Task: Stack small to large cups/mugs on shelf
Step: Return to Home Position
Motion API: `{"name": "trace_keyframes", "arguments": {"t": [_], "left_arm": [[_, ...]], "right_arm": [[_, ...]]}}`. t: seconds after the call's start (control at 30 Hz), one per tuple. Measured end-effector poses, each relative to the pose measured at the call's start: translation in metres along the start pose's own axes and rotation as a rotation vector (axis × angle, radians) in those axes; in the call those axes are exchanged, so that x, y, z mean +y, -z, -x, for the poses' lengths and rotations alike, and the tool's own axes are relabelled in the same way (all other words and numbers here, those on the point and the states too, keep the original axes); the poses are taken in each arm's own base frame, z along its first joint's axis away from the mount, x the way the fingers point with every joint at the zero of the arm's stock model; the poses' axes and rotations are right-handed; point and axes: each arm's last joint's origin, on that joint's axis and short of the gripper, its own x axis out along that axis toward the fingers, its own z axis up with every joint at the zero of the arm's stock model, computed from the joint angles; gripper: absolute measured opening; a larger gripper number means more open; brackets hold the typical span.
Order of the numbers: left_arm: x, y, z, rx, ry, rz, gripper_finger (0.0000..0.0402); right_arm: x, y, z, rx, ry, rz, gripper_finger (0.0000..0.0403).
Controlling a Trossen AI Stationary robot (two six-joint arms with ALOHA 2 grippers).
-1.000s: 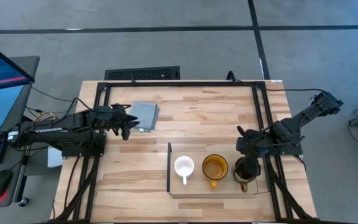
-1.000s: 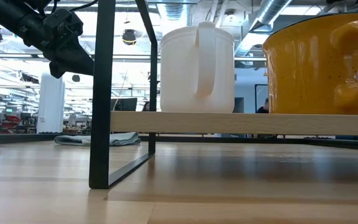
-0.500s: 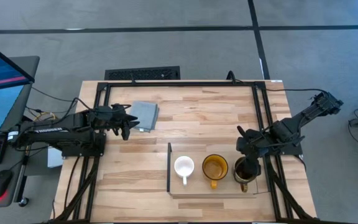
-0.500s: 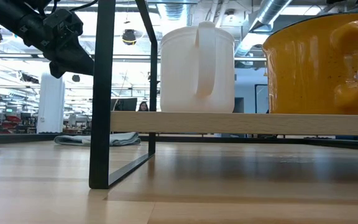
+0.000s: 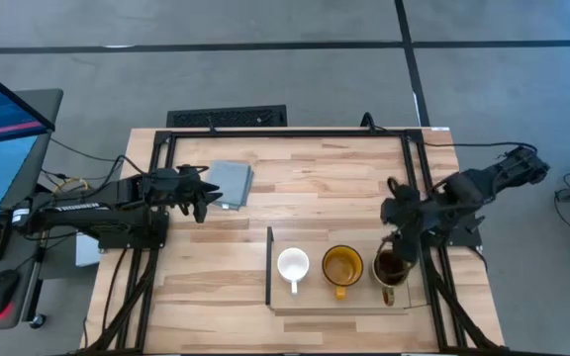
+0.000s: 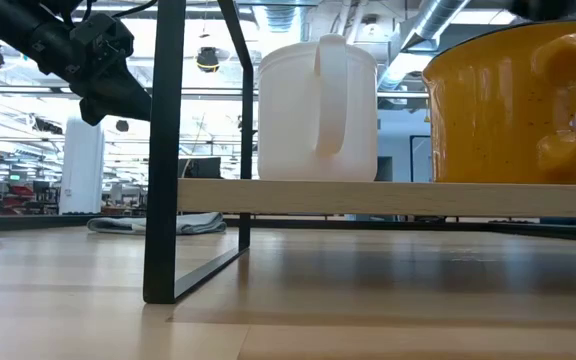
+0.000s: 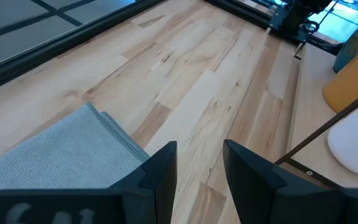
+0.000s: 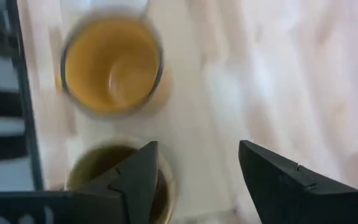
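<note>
Beneath right hand (image 8: 197, 149), half-hidden brown-green mug (image 8: 99, 165)

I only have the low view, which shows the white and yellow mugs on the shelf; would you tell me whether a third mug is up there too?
Observer: Yes, the brown-green mug stands on the shelf, next to the yellow mug, at the end farthest from the white mug.
Operator: Thanks. Is the right gripper gripping it?
Observer: No, the right gripper is raised over that end of the shelf, fingers apart, with nothing between them.
Operator: And the left one?
Observer: The left gripper hovers at the edge of the folded cloth, fingers open.
</note>
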Motion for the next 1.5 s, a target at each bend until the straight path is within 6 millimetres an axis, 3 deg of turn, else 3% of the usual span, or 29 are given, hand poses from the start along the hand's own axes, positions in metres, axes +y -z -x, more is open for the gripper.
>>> {"name": "trace_keyframes", "arguments": {"t": [0.17, 0.3, 0.6, 0.7, 0.83, 1.03, 1.2, 1.3, 1.4, 1.5], "left_arm": [[-0.001, -0.002, 0.0, -0.024, 0.009, 0.003, 0.0121], [-0.004, -0.01, 0.001, -0.103, 0.039, -0.012, 0.0121], [-0.014, -0.038, 0.009, -0.405, 0.161, -0.129, 0.0121], [-0.017, -0.04, 0.011, -0.429, 0.223, -0.163, 0.0121], [-0.017, -0.04, 0.011, -0.418, 0.241, -0.159, 0.0121], [-0.017, -0.04, 0.01, -0.422, 0.221, -0.16, 0.0121], [-0.013, -0.04, 0.012, -0.447, 0.101, -0.205, 0.0121], [-0.007, -0.04, 0.014, -0.455, 0.003, -0.197, 0.0121], [0.001, -0.04, 0.019, -0.449, -0.045, -0.179, 0.0121], [0.01, -0.039, 0.024, -0.448, -0.085, -0.166, 0.0121]], "right_arm": [[-0.007, -0.022, 0.032, -0.23, 0.097, 0.071, 0.0246], [-0.018, -0.026, 0.058, -0.432, 0.191, 0.17, 0.0246], [-0.06, 0.013, 0.13, -0.887, 0.213, 0.213, 0.0246], [-0.066, 0.028, 0.138, -1.004, 0.175, 0.301, 0.0246], [-0.076, 0.052, 0.129, -1.06, 0.172, 0.31, 0.0246], [-0.091, 0.089, 0.096, -1.097, 0.184, 0.22, 0.0246], [-0.103, 0.114, 0.066, -1.197, 0.275, 0.12, 0.0246], [-0.107, 0.122, 0.046, -1.251, 0.301, 0.071, 0.0246], [-0.106, 0.118, 0.026, -1.197, 0.393, 0.037, 0.0246], [-0.107, 0.114, 0.023, -1.189, 0.462, -0.013, 0.0246]]}}
